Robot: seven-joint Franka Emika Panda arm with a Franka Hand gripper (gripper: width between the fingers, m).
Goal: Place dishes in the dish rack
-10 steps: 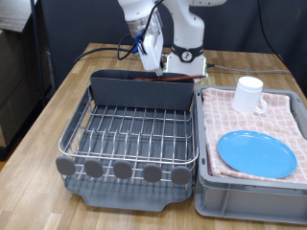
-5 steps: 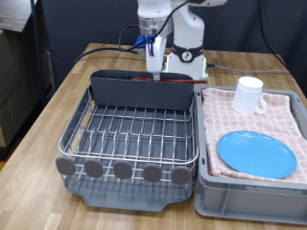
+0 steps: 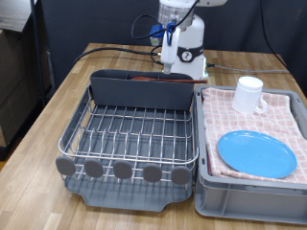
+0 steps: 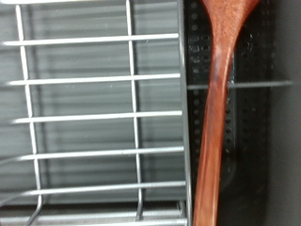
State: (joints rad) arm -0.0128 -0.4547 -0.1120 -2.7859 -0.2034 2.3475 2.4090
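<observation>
The tool (image 3: 169, 38) has risen, leaving the spoon (image 4: 215, 113) in the caddy (image 3: 144, 91).

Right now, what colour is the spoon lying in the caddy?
Reddish-brown wood; the spoon shows best in the wrist view.

My gripper (image 3: 170, 35) sits small and partly against my own white base in the exterior view, so I cannot tell how its fingers stand, and the wrist view shows none of them. The wooden spoon (image 4: 215, 104) runs off that picture at both ends, and its bowl is cropped. From the exterior view only a thin reddish sliver of it (image 3: 158, 79) shows above the caddy (image 3: 144, 93) wall. The grey bin (image 3: 251, 199) is cut by the right edge.
</observation>
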